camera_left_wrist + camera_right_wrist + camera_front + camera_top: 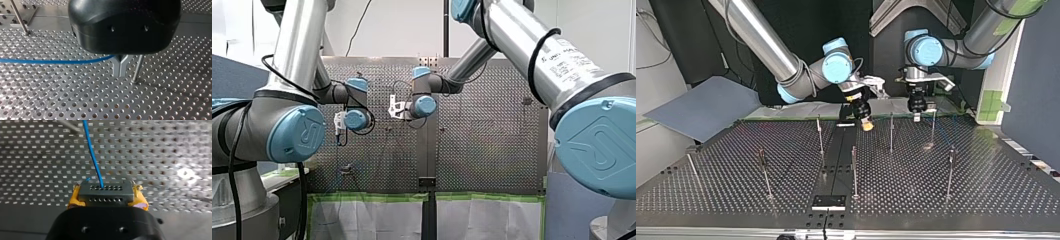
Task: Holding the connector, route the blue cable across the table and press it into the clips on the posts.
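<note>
right fingers (73,198) clamp the stiff connector (105,191), left fingers (120,67) pinch the thin blue cable (50,60); i judge it limp, so i'd keep the free span short.

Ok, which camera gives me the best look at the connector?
The right wrist view: the connector sits close up, clamped between my right end effector's yellow pads, the blue cable leaving its holes. The top view shows only the yellow tip, far off. The left wrist view shows just cable; the front view, nothing of it.
</note>
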Robot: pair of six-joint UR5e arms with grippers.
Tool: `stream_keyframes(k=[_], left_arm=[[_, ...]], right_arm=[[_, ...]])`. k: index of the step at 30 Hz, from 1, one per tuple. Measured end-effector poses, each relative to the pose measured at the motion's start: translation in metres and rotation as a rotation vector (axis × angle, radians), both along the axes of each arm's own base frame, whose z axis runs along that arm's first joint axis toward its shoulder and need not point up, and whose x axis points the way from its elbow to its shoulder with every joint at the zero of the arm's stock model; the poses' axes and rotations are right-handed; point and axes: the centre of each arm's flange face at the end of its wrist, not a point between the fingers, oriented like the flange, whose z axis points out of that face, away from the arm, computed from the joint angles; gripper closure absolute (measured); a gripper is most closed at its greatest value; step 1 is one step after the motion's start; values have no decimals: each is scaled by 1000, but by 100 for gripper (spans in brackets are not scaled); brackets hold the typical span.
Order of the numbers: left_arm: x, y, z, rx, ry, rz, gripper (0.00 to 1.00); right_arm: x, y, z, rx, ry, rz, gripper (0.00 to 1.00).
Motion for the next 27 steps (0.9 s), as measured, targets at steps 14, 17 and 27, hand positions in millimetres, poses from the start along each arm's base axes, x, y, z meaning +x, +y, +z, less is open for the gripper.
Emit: stream_keyframes(k=[14,17,27], left_arm=[[-6,2,-9,3,15,-18,100],[-9,1,-12,4,16,-27,100],[-13,-5,-37,28,69,-65,100]], right_arm=[[-9,-2,-24,27,31,-10,100],[-11,-3,-28,32,36,-13,100],[-18,-6,-39,47,50,-22,100]])
